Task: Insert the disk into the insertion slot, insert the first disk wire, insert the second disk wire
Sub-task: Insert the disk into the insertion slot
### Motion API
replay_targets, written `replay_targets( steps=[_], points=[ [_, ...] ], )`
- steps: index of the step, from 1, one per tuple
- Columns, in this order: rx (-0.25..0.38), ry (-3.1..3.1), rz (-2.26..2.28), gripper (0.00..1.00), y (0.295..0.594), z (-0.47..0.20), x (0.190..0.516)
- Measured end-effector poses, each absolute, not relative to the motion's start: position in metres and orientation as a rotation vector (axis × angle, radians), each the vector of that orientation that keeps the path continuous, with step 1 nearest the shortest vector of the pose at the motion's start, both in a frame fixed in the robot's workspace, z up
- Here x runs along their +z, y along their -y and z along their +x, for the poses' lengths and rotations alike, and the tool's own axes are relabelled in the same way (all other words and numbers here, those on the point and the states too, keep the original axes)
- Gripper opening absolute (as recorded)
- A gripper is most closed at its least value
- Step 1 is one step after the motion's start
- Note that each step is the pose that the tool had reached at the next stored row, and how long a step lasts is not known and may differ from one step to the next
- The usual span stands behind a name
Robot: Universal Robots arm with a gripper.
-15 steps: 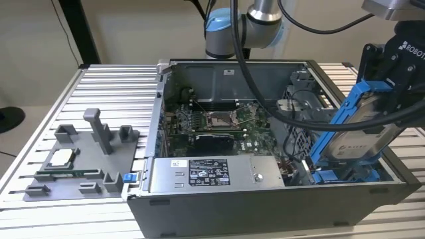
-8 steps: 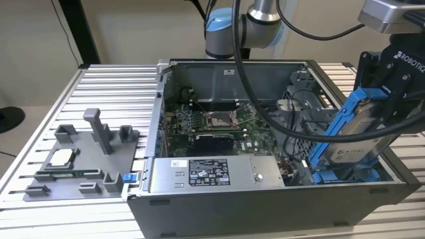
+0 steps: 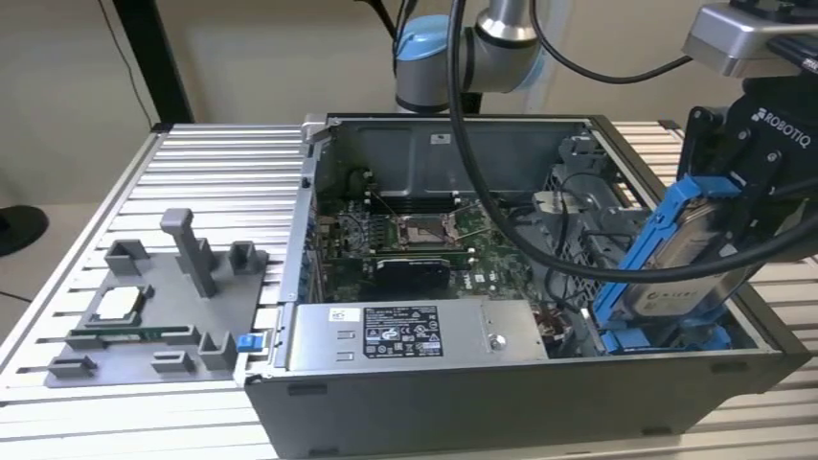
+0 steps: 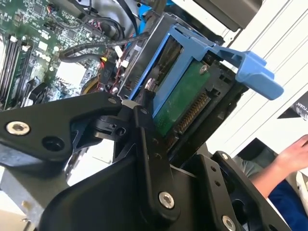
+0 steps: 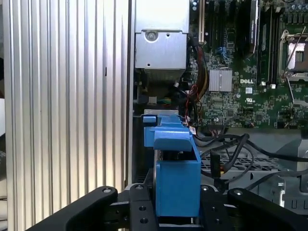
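My gripper (image 3: pixel 718 206) is shut on the disk (image 3: pixel 684 264), a silver drive in a bright blue frame. The disk hangs tilted over the front corner of the open computer case on the exterior view's right. Its lower end dips into the insertion slot (image 3: pixel 700 335) there. In the second wrist view, a black finger (image 4: pixel 149 125) presses the side of the disk (image 4: pixel 185 96), whose green board and connector face the camera. The first wrist view looks along the blue frame (image 5: pixel 175 178) clamped between the fingers. Black cables (image 5: pixel 231 149) loop beside the bay's perforated wall (image 5: pixel 255 164).
The grey power-supply box (image 3: pixel 397 335) lies along the case's front edge, with the motherboard (image 3: pixel 409 235) behind it. A grey fixture (image 3: pixel 153 316) with small parts stands on the ribbed table at the exterior view's left. A person's hand (image 4: pixel 293 154) shows beyond the case.
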State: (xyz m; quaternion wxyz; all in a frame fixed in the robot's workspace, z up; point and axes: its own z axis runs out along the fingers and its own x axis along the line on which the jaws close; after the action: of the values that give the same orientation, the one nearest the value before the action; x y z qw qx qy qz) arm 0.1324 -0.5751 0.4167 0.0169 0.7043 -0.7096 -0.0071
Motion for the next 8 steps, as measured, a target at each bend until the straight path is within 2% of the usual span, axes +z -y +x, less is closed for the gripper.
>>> replay_targets(
  steps=[8],
  points=[
    [-0.020, 2.207, 2.191, 0.00, 0.5714, 0.1336, 0.4113]
  ],
)
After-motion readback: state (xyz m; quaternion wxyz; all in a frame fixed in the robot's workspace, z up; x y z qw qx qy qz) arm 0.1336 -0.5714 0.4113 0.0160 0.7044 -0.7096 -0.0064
